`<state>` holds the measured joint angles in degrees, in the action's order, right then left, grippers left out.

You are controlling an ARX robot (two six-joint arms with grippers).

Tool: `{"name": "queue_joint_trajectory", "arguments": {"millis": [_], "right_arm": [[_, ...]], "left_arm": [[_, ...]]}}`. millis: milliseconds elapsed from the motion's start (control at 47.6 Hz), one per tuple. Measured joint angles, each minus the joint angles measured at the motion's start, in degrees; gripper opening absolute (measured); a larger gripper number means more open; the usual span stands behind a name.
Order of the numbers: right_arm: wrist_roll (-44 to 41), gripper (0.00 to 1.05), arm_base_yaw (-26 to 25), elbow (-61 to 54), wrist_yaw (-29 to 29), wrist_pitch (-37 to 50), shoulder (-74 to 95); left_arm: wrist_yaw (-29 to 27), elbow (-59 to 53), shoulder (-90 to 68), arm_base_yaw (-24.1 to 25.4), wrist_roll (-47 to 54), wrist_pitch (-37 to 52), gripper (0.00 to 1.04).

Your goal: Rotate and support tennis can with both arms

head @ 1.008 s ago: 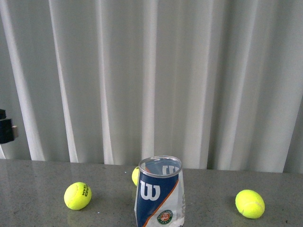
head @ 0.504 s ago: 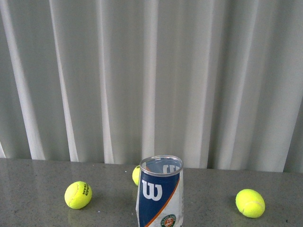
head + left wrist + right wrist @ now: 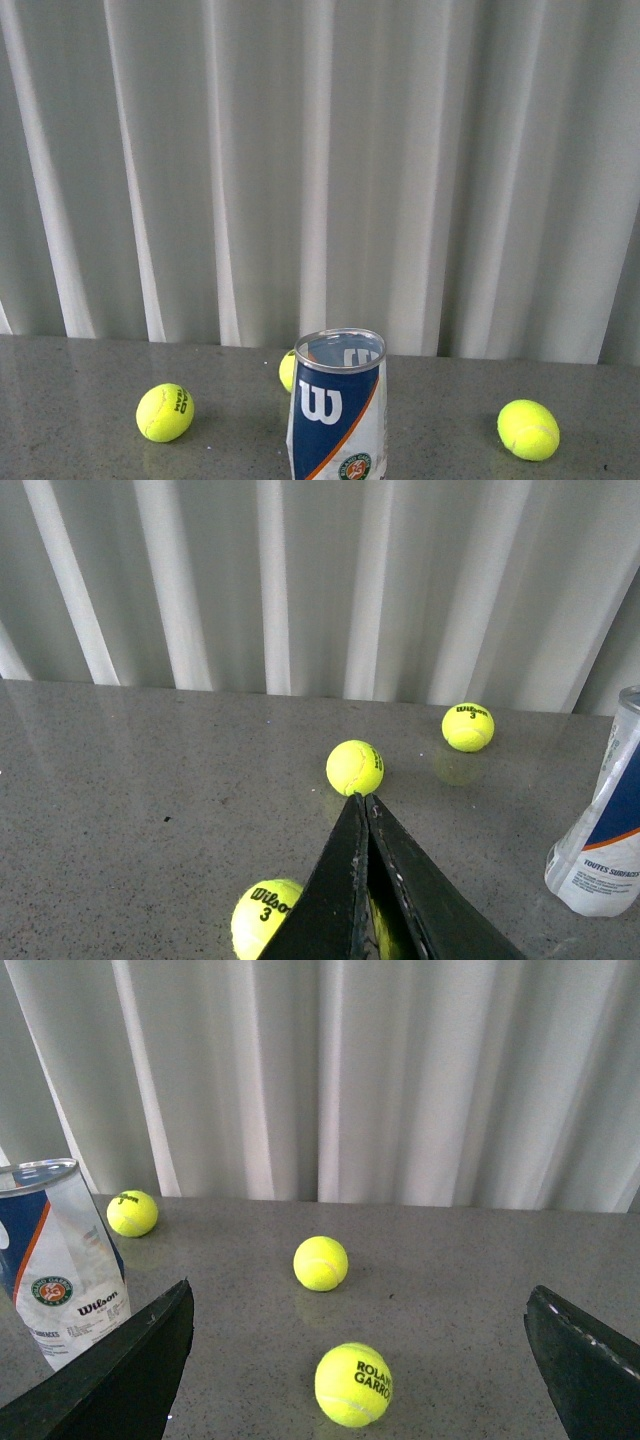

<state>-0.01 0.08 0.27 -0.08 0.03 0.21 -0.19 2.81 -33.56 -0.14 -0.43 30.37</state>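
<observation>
tennis can [image 3: 337, 405] stands upright on the grey table [image 3: 80, 380], open metal rim up, Wilson W label toward the front camera; base cut off by the frame edge; neither arm shows in the front view.

Relative to the can, front view: one ball [image 3: 165, 412] off to the left, well apart; one ball [image 3: 528, 430] off to the right, well apart; a third ball [image 3: 287, 370] just behind the can's left shoulder, partly hidden by it; white curtain [image 3: 320, 170] behind the table.

left gripper [image 3: 362, 802]: fingers pressed together to a point, nothing between them; hovers above the table, well apart from the can [image 3: 608, 820], which sits at the edge of that view; a ball marked Wilson 3 [image 3: 265, 918] beside the fingers near their base; two more balls beyond the tip.

right gripper [image 3: 360, 1360]: fingers spread wide, one at each side of its view, holding nothing; can [image 3: 60, 1255] just beyond one finger, not touching; a ball marked Roland Garros [image 3: 353, 1384] on the table between the fingers.
</observation>
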Motion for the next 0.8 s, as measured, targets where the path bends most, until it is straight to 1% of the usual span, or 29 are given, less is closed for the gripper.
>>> {"name": "queue_joint_trajectory", "arguments": {"millis": [147,378,798], "right_arm": [[0.0,0.98,0.0,0.0,-0.02,0.0,0.02],[0.0,0.98,0.02,0.0,-0.02,0.0,0.02],[0.0,0.98,0.0,0.0,-0.02,0.0,0.0]], "left_arm": [[-0.04,-1.4,2.36,0.0,0.13,0.55,0.04],[0.07,-1.42,11.65,0.0,0.13,-8.35,0.04],[0.09,-1.42,19.85,0.0,0.13,-16.31,0.04]]}}
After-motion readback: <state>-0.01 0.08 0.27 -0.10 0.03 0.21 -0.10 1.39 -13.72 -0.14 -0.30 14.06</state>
